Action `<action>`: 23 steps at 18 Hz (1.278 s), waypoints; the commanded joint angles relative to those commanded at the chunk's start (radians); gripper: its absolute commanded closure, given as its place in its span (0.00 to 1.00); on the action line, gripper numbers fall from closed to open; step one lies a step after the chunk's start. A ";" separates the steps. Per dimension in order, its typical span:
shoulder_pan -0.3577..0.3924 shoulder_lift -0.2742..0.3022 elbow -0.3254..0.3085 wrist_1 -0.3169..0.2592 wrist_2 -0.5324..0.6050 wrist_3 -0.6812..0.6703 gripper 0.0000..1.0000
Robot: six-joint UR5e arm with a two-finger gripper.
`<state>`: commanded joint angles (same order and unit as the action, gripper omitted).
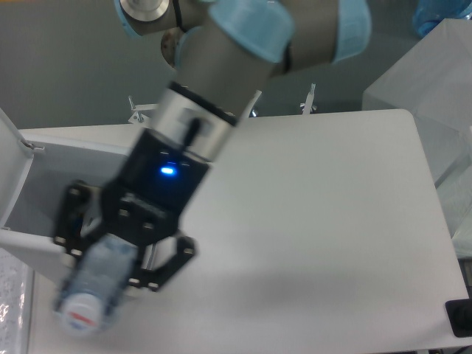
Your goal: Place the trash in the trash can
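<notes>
While your gripper (103, 273) hangs close to the camera, the crushed plastic bottle (92, 291) sits clamped between its black fingers (166, 269), bluish and clear, blurred, with its white cap end and a bit of red label pointing down-left toward the lower left corner. You see the bottle held in the air, tilted, overlapping the front part of the trash can (22, 214) in this view; whether it is directly above the opening you cannot tell from one angle. Jaws are closed on the bottle, one finger on each side. A blue light (168, 172) glows on the dark wrist body just above the gripper. The can's white hinged lid (11, 166) stands open at the far left, and the bin's inside wall shows behind the gripper; the contents are hidden by the gripper, so you cannot see the small white wad. Arm (221, 81) runs up and right from the wrist, grey with light blue joint caps, to the base at the top. White table (324, 221) spreads to the right, with translucent boxes (435, 81) at the right edge
</notes>
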<state>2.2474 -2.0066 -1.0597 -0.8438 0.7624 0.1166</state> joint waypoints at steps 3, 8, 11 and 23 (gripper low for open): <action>-0.012 0.048 -0.098 0.034 -0.008 0.014 0.51; -0.025 0.083 -0.226 0.034 -0.014 0.193 0.51; -0.051 0.095 -0.276 0.034 -0.014 0.303 0.46; -0.023 0.173 -0.376 0.034 -0.011 0.431 0.00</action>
<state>2.2242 -1.8332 -1.4358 -0.8099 0.7517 0.5476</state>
